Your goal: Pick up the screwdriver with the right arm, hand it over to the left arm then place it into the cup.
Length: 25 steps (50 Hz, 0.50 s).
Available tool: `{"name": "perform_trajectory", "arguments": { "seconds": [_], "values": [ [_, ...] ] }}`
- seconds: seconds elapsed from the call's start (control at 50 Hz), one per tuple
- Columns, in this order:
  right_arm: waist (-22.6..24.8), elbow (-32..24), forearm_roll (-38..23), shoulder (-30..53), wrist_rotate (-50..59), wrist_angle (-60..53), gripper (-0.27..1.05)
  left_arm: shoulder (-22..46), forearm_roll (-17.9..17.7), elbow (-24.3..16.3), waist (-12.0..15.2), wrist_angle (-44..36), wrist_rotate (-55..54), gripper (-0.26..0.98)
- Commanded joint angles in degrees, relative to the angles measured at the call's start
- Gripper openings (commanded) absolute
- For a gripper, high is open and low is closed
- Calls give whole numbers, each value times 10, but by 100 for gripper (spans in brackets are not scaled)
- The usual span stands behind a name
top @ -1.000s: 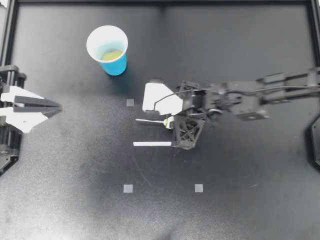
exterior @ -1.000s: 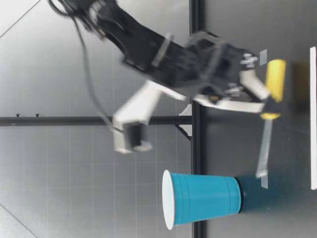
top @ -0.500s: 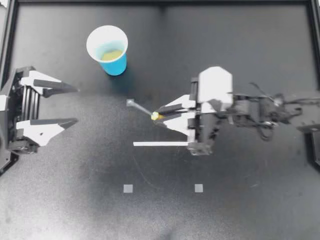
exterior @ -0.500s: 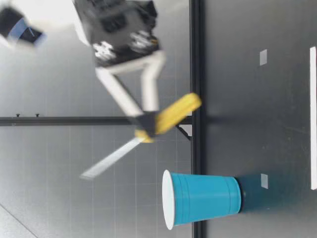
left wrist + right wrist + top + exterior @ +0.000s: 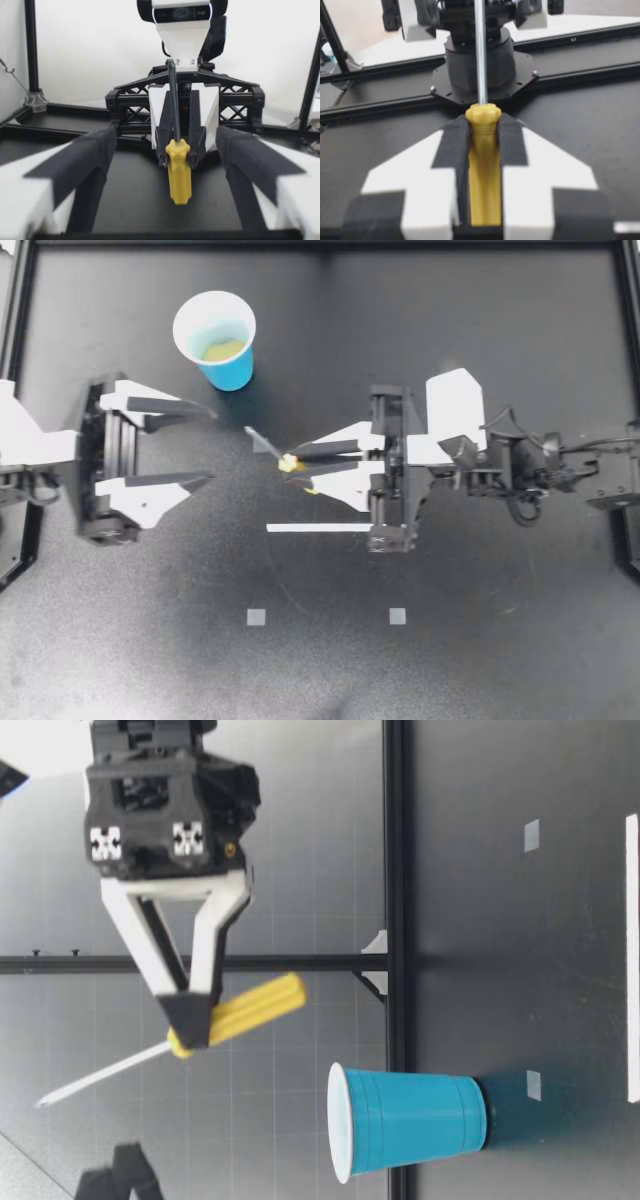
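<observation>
My right gripper (image 5: 297,464) is shut on the yellow handle of the screwdriver (image 5: 290,462), high above the table. The metal shaft slants toward my left gripper (image 5: 211,445), which stands wide open a short way off, its fingers not touching the tool. In the low view the screwdriver (image 5: 245,1011) hangs tilted, well above the blue cup (image 5: 410,1120). The left wrist view shows the handle (image 5: 179,172) ahead between my open fingers (image 5: 85,165). The handle (image 5: 484,165) sits clamped between the right pads (image 5: 452,145). The cup (image 5: 215,340) stands upright at the back left.
A white strip (image 5: 318,528) lies on the black table under my right gripper. Two small grey squares (image 5: 256,617) (image 5: 397,616) mark the table nearer the front. A black frame rail (image 5: 320,245) borders the table.
My left gripper opened wide and moved in toward the middle. My right arm lifted the screwdriver off the table, turned it, and carried it toward the left gripper.
</observation>
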Motion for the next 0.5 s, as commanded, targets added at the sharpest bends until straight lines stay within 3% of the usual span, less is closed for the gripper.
{"name": "perform_trajectory", "arguments": {
  "seconds": [0.0, 0.28, 0.48],
  "values": [
    [3, -24, -3, -1, -2, -6, 2, 8, 1, -22, 1, -6, -1, 75],
    [2, -54, -5, 25, -14, 3, 2, 26, 6, -40, 1, -9, -6, 69],
    [2, -71, -4, 40, -26, 8, 2, 28, 30, -46, 2, -10, -23, 59]
  ]
}}
